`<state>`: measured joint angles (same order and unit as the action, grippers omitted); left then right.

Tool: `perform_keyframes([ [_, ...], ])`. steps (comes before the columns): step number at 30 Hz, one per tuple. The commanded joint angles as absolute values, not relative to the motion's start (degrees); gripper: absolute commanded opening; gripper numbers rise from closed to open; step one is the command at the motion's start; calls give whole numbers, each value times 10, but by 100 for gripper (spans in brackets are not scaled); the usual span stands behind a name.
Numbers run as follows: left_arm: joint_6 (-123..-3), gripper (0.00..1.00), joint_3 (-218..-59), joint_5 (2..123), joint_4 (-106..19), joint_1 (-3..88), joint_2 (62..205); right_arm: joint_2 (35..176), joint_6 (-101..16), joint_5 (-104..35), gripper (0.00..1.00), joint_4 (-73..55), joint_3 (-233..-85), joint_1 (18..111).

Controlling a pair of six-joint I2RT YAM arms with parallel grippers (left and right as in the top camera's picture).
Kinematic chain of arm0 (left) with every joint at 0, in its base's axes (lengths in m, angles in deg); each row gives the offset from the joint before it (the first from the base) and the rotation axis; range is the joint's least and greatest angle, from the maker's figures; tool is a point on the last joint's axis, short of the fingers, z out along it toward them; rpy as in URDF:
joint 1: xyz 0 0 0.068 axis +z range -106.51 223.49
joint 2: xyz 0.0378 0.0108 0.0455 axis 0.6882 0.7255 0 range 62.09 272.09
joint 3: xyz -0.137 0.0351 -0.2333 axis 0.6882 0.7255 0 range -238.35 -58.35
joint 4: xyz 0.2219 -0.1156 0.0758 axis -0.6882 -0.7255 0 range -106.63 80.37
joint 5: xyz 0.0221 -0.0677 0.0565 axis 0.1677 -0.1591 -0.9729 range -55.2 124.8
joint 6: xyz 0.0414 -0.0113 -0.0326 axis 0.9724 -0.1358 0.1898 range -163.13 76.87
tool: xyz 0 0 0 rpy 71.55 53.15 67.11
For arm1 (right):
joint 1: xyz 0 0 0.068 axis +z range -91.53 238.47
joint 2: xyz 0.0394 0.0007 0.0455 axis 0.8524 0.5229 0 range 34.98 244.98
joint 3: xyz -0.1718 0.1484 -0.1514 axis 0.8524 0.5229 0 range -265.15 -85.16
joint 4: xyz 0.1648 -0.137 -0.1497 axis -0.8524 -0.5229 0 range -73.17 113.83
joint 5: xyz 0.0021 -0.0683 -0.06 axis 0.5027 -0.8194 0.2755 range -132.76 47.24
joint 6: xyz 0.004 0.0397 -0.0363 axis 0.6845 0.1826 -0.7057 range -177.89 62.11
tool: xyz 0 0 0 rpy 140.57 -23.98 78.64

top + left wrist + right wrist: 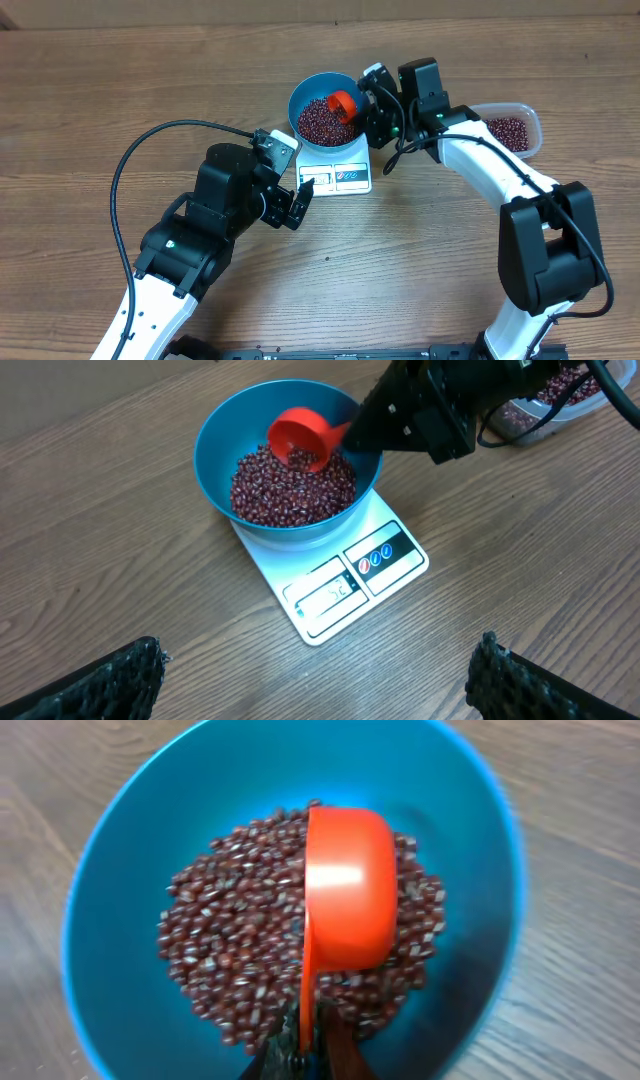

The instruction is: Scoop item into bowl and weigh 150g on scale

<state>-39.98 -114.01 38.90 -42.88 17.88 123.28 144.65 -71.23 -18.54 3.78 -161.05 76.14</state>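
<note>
The blue bowl [308,95] [215,455] [130,840] stands on the white scale [345,178] [330,595], its display facing my left arm. Dark red beans [320,122] [285,490] [225,935] fill its bottom. My right gripper [368,105] [305,1055] is shut on the handle of the orange-red scoop [343,103] [300,438] [345,885], which hangs tipped on its side over the beans inside the bowl. My left gripper [300,200] [320,685] stays open and empty on the near side of the scale, its fingers [110,685] wide apart over bare wood.
A clear plastic tub [510,130] [560,390] holding more beans sits to the right behind my right arm. A black cable [150,140] loops across the wooden table on the left.
</note>
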Motion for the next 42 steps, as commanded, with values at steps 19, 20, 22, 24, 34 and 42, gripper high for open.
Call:
perform_keyframes([
  [19,-405,99,-1152,393,-429,180,1236,1453,-712,78,4,62,-1614,739],
  [20,-405,100,-1152,393,-428,180,1236,1453,-709,80,4,62,-1614,735],
  [22,-405,100,-1152,393,-428,180,1236,1452,-695,80,4,62,-1614,728],
  [24,-405,100,-1152,393,-428,180,1236,1452,-684,79,4,62,-1614,722],
  [34,-405,100,-1152,393,-428,180,1236,1450,-682,79,4,62,-1614,706],
  [42,-405,100,-1152,393,-428,180,1236,1431,-682,59,4,62,-1614,706],
])
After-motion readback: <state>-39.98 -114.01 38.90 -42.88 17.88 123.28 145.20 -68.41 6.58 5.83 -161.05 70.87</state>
